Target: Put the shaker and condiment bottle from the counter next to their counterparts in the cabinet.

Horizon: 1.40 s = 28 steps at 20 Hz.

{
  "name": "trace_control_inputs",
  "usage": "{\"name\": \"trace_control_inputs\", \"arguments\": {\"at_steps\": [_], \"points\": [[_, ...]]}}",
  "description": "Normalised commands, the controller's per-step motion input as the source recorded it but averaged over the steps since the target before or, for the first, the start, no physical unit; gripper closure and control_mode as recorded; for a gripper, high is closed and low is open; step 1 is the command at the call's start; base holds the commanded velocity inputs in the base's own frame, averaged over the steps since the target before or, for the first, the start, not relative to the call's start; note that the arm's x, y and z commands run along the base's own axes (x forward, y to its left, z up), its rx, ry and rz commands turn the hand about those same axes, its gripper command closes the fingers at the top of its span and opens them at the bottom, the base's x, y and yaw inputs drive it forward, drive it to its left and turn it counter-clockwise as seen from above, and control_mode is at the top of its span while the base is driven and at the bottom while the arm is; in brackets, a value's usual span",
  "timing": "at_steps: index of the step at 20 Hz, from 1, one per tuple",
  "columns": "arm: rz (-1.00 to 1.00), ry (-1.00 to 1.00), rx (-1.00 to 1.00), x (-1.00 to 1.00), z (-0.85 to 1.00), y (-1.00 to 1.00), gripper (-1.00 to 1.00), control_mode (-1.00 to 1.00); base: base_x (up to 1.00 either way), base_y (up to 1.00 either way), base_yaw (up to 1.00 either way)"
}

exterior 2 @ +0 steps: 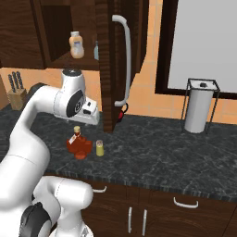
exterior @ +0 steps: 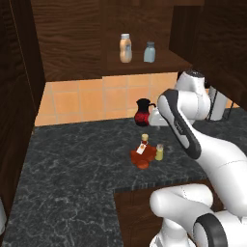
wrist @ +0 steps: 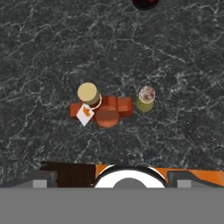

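Left base view: the squat red-brown condiment bottle with tan cap and white tag (exterior: 143, 154) stands on the dark grey-black marbled stone surface (exterior: 72, 169), near its front edge. The small yellow-green cylindrical shaker with a grey cap (exterior: 159, 152) stands just beside it on the right, apart from it or barely so. Behind them, by the orange tiled wall, is a dark red-black handled jug (exterior: 142, 112). On the shelf of the dark brown wooden wall cabinet (exterior: 144, 65) stand a slim peach-tan bottle with a white cap (exterior: 125, 48) and a small pale blue-grey shaker (exterior: 149, 52), near each other. The white arm crosses the right side; the hand itself is hidden behind the wrist.

Right base view: the condiment bottle (exterior 2: 78, 143) and yellow-green shaker (exterior 2: 99, 147) stand side by side below the arm's wrist. A wooden knife block (exterior 2: 17, 95) sits far left; a white roll in a wire holder (exterior 2: 198, 109) stands well to the right.

Hand view: looking straight down, the bottle (wrist: 101, 109) and shaker (wrist: 145, 99) lie on the surface below, untouched. The hand is above them with its jaws spread wide and nothing in them.
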Motion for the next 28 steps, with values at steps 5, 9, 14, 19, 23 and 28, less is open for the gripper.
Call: {"name": "trace_control_inputs", "arguments": {"at_steps": [5, 9, 14, 19, 23, 28], "points": [[0.02, -0.02, 0.01, 0.00, -0.15, 0.32, -1.00, -1.00, 0.00, 0.00, 0.00], [0.01, -0.03, -0.05, -0.07, 0.00, 0.49, -1.00, -1.00, 0.00, 0.00, 0.00], [0.00, -0.04, -0.07, -0.11, 0.00, 0.41, -1.00, -1.00, 0.00, 0.00, 0.00], [0.00, -0.07, -0.09, 0.00, 0.00, 0.15, -1.00, -1.00, 0.00, 0.00, 0.00], [0.00, 0.00, -0.01, 0.15, 0.00, 0.00, -1.00, -1.00, 0.00, 0.00, 0.00], [0.00, 0.00, 0.00, 0.14, 0.00, -0.01, -1.00, -1.00, 0.00, 0.00, 0.00]]}}
